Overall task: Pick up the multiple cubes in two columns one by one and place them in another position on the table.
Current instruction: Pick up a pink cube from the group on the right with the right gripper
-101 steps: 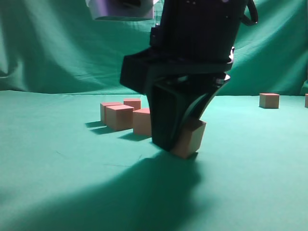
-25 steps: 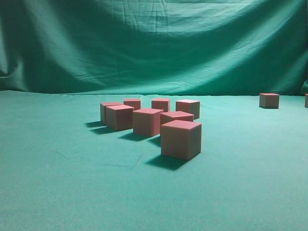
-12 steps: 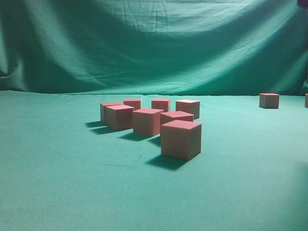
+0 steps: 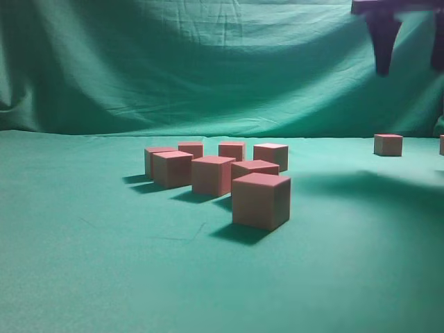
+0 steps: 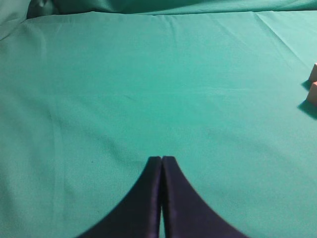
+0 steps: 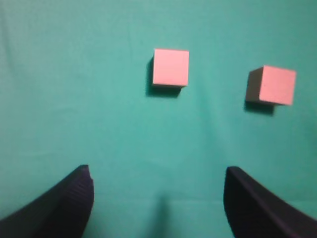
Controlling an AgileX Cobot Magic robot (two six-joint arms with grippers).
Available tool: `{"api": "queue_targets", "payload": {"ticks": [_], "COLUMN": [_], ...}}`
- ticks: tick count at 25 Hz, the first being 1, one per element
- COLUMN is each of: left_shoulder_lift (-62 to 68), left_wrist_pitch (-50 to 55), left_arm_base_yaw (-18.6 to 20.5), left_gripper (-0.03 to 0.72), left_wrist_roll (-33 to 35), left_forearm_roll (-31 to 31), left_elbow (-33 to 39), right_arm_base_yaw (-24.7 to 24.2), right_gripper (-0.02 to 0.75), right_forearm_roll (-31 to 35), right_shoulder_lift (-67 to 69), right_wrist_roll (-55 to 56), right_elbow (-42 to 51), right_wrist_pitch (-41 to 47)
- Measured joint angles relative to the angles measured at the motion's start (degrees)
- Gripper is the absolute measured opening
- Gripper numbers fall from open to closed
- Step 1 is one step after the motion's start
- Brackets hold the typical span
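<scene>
Several pink cubes stand grouped mid-table in the exterior view; the nearest cube (image 4: 261, 201) stands in front of the others (image 4: 213, 174). Two more cubes stand far right, one (image 4: 388, 144) whole and one cut by the frame edge (image 4: 441, 144). My right gripper (image 4: 410, 69) hangs open and empty high at the top right, above those two. In the right wrist view it (image 6: 158, 171) is open over bare cloth, with two cubes (image 6: 171, 67) (image 6: 275, 84) ahead. My left gripper (image 5: 161, 158) is shut and empty over bare cloth; it is out of the exterior view.
Green cloth (image 4: 104, 263) covers the table and the backdrop. Two cube edges (image 5: 312, 84) show at the right edge of the left wrist view. The right arm's shadow (image 4: 374, 184) falls on the cloth right of the group.
Four seconds ago a gripper held the nearest cube at the front of the group; it then left the view. Now the right gripper has entered at the top right, casting a shadow.
</scene>
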Motion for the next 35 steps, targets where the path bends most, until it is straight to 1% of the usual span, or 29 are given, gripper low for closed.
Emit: {"api": "queue_targets", "payload": {"ticks": [5, 9, 19, 24, 25, 26, 27, 29, 35], "left_shoulder_lift": [0.00, 0.00, 0.00, 0.00, 0.00, 0.00, 0.00, 0.00, 0.00], "left_wrist_pitch": [0.00, 0.00, 0.00, 0.00, 0.00, 0.00, 0.00, 0.00, 0.00], "left_arm_base_yaw": [0.00, 0.00, 0.00, 0.00, 0.00, 0.00, 0.00, 0.00, 0.00], "left_gripper": [0.000, 0.000, 0.000, 0.000, 0.000, 0.000, 0.000, 0.000, 0.000], "left_wrist_roll": [0.00, 0.00, 0.00, 0.00, 0.00, 0.00, 0.00, 0.00, 0.00], "left_forearm_roll": [0.00, 0.00, 0.00, 0.00, 0.00, 0.00, 0.00, 0.00, 0.00], "left_elbow": [0.00, 0.00, 0.00, 0.00, 0.00, 0.00, 0.00, 0.00, 0.00], "right_arm_base_yaw": [-1.46, -2.65, -2.84, -2.84, -2.84, -2.84, -2.84, -2.84, -2.84], "right_gripper": [0.526, 0.526, 0.526, 0.526, 0.480, 0.450, 0.346, 0.251, 0.255], "right_forearm_roll": [0.72, 0.80, 1.43, 1.57, 1.57, 1.71, 1.71, 1.71, 1.71], "right_shoulder_lift": [12.17, 18.11, 22.13, 23.10, 23.22, 23.35, 23.59, 23.71, 21.75], "right_wrist_roll": [-2.38, -2.98, -3.20, -3.33, -3.33, -3.33, -3.33, -3.33, -3.42], "right_elbow": [-10.98, -15.86, -16.36, -16.50, -16.50, -16.50, -16.74, -16.85, -16.94], "right_wrist_pitch": [0.71, -0.02, -7.61, -8.06, -8.06, -8.06, -8.06, -7.95, -5.73]}}
